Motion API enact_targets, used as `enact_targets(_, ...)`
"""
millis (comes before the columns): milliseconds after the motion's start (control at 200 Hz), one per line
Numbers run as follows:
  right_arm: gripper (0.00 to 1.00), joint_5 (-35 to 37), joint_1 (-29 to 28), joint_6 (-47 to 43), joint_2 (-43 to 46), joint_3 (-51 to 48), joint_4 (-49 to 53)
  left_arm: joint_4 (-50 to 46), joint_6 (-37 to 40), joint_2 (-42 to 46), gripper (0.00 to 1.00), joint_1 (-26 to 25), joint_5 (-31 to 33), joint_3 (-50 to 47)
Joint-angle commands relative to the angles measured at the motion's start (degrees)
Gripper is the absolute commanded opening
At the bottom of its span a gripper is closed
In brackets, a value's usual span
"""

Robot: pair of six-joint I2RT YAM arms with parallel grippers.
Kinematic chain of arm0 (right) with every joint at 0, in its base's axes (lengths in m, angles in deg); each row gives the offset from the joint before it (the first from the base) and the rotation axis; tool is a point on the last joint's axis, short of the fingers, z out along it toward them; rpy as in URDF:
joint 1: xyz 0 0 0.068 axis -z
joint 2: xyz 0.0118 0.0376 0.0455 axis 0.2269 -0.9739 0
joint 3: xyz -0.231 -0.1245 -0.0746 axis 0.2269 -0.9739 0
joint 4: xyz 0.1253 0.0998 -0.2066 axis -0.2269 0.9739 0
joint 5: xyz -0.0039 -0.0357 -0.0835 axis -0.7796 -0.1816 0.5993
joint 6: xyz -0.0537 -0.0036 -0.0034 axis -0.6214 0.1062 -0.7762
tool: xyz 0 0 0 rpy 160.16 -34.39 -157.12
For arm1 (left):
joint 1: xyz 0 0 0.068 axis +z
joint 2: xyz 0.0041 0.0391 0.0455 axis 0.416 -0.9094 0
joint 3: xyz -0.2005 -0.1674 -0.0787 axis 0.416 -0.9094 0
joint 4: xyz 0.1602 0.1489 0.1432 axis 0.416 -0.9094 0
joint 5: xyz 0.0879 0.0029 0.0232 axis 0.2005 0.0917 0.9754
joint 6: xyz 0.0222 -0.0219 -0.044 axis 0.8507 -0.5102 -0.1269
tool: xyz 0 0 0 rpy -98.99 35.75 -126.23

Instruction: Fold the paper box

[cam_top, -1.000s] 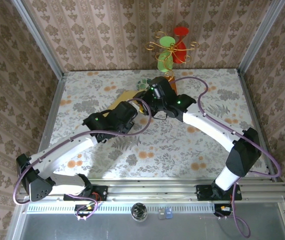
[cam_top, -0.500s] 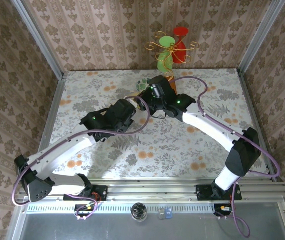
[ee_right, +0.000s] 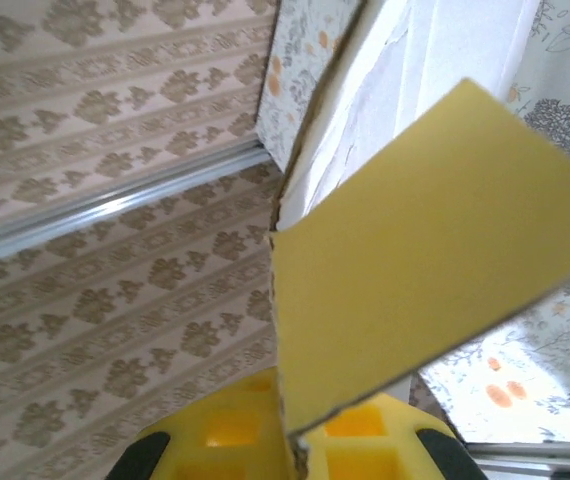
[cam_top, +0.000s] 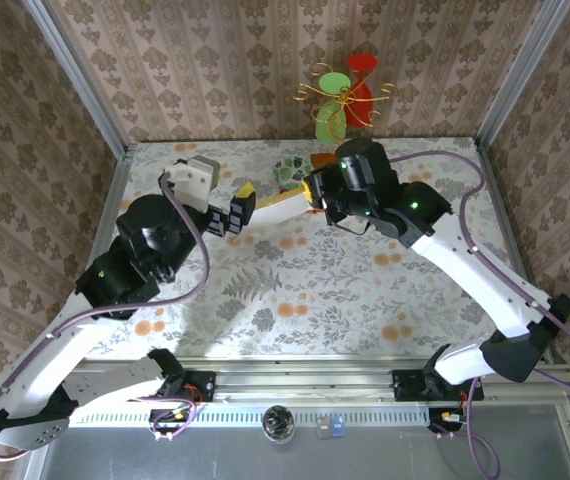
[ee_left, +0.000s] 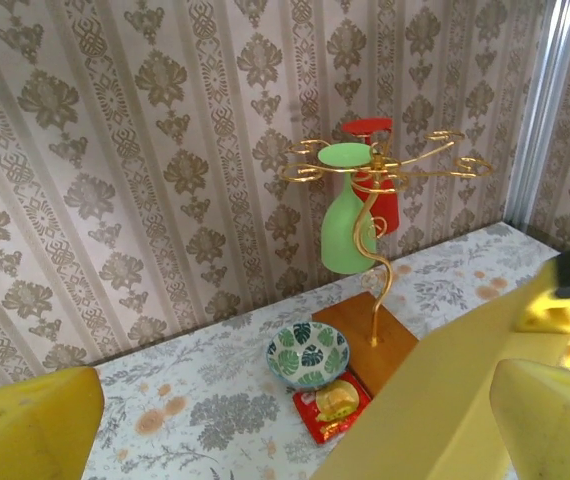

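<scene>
The paper box [cam_top: 277, 205] is a yellow cardboard sheet, white inside, held up off the table at the back centre. My right gripper [cam_top: 310, 198] is shut on its right edge. In the right wrist view the yellow fingers [ee_right: 215, 440] pinch the sheet's edge, with my right gripper [ee_right: 300, 450] below a yellow flap of the paper box [ee_right: 415, 280]. My left gripper [cam_top: 245, 205] is open just left of the sheet and not touching it. In the left wrist view my left gripper [ee_left: 295, 430] is wide open, its fingertips [ee_left: 25, 425] low at both sides, and the paper box [ee_left: 445, 400] rises at the lower right.
A leaf-patterned bowl [ee_left: 308, 352] and a small red packet [ee_left: 332, 405] lie near the back wall. Beside them an orange-brown board [ee_left: 365, 335] carries a gold stand with a green cup [ee_left: 347, 235] and a red cup [ee_left: 377, 195]. The bowl [cam_top: 287, 170] sits just behind the sheet.
My left gripper opened, let go of the sheet and rose. My right gripper closed on the sheet and moved right, lifting it.
</scene>
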Motion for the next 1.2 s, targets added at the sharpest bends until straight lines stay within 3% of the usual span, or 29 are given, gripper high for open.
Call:
enact_targets(0,0.00,6.3,-0.4,5.7,0.5,7.5,14.4,-1.2,-4.0,-3.1,1.00,3.7,-5.3,3.0)
enact_targets(170,0.00,8.4,1.9,8.9,-0.1,13.9,27.8,-7.0,-17.4,-6.9,1.00,15.0,-22.8,6.5)
enact_targets(260,0.00,6.4,4.9,9.8,-0.3,15.3,31.9,-8.4,-19.7,-8.2,1.00,18.1,-29.8,7.5)
enact_targets(360,0.00,4.2,8.7,9.2,-1.3,17.6,36.1,-9.4,-15.1,-8.3,0.96,18.6,-35.3,6.7)
enact_targets(485,0.00,2.8,13.1,7.1,-2.1,20.1,40.1,-9.0,-2.9,-5.7,0.94,17.2,-43.4,0.9)
enact_targets(665,0.00,-0.3,16.7,5.1,-2.4,19.1,42.2,-5.6,9.2,-2.8,0.99,12.3,-44.0,-8.7)
enact_targets(970,0.00,-1.8,18.4,4.1,-2.2,17.4,42.5,7.7,13.7,-9.1,1.00,5.0,-37.6,-14.1)
enact_targets(1195,0.00,-3.2,19.0,4.1,-1.3,14.6,40.8,14.8,13.4,-14.7,1.00,2.6,-37.8,-13.0)
